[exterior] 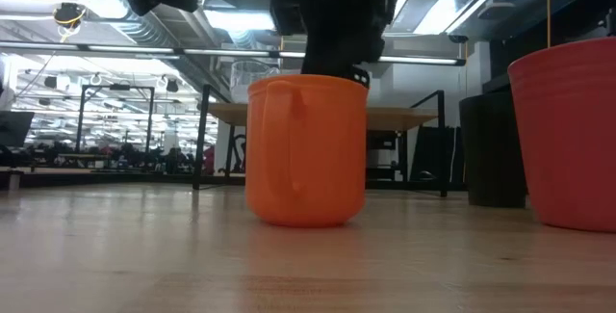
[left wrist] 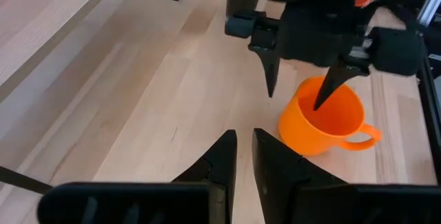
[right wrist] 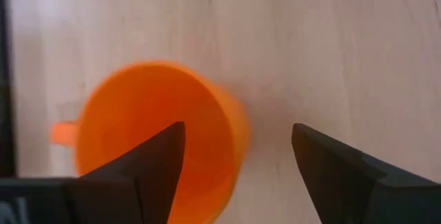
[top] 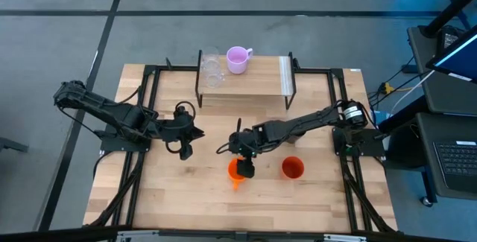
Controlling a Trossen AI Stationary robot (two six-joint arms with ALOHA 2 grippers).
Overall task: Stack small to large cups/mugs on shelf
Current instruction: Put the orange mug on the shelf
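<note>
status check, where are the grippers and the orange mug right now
Right gripper open, straddling orange mug rim, one finger inside. Left gripper nearly closed, empty, waiting left of it. Lilac mug and glasses on shelf. Nothing blocking.

One orange mug with a handle (top: 236, 170) and one orange-red cup (top: 292, 168) stand on the table. One low wooden shelf (top: 246, 83) carries one lilac mug (top: 238, 59) and what looks like two clear glasses (top: 212, 69), though their outlines are faint. Two robot arms are in view.
</note>
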